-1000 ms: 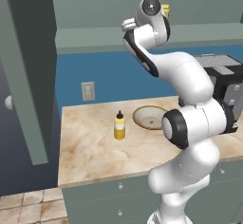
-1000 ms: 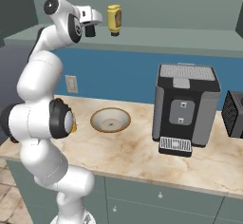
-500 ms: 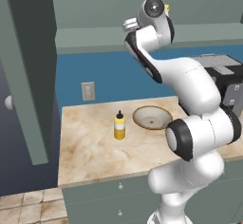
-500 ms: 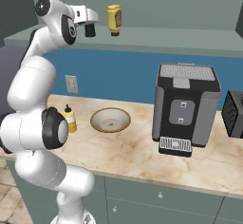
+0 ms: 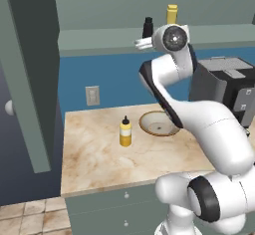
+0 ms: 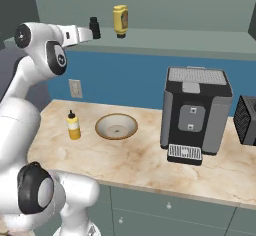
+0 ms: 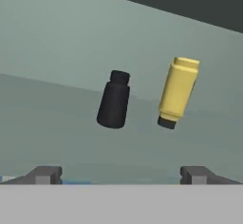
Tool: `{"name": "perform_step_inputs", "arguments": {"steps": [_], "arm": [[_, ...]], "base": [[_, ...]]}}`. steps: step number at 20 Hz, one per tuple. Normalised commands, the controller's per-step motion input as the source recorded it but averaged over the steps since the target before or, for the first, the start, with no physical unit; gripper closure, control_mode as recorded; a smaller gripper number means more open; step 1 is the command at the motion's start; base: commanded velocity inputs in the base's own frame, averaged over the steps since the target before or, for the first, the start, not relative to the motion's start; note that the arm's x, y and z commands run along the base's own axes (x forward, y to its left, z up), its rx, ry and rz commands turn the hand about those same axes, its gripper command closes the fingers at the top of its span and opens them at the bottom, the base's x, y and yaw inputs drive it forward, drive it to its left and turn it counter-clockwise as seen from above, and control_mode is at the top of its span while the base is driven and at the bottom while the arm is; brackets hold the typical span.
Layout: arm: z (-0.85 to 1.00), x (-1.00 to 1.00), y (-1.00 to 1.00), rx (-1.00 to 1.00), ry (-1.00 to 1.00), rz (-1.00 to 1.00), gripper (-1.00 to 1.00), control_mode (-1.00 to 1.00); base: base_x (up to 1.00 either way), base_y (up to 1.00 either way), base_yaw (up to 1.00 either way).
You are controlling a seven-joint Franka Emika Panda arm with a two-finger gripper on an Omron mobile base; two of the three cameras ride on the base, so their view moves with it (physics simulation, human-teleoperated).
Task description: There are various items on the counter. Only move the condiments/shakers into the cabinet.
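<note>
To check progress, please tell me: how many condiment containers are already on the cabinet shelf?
2: the black shaker and plain yellow bottle stand side by side there. The nozzle squeeze bottle is on the counter.

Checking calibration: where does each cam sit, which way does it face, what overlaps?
Left base view: behind-left of arm, facing the counter; arm lower right.
Right base view: behind-right, same counter; arm at left.
Hand view: on the hand, facing the cabinet shelf; fingertips below.
Shared by all three: black shaker and plain yellow bottle on the shelf.
</note>
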Motion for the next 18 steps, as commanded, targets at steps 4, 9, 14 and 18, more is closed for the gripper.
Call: {"name": "perform_step_inputs", "arguments": {"steps": [4, 9, 14, 18], "arm": [[-0.56, -1.00, -0.01, 0.02, 0.07, 0.00, -1.00, -1.00], [-0.59, -1.00, -0.04, 0.04, 0.29, 0.00, -1.00, -1.00], [-0.71, -1.00, -0.11, 0.08, 0.35, 0.00, -1.00, -1.00], [-0.66, -0.73, 0.00, 0.02, 0.25, 0.01, -1.00, -1.00]], "base": [[0.00, 0.00, 0.00], [0.00, 0.00, 0.00], [0.00, 0.00, 0.00], [0.00, 0.00, 0.00]]}}
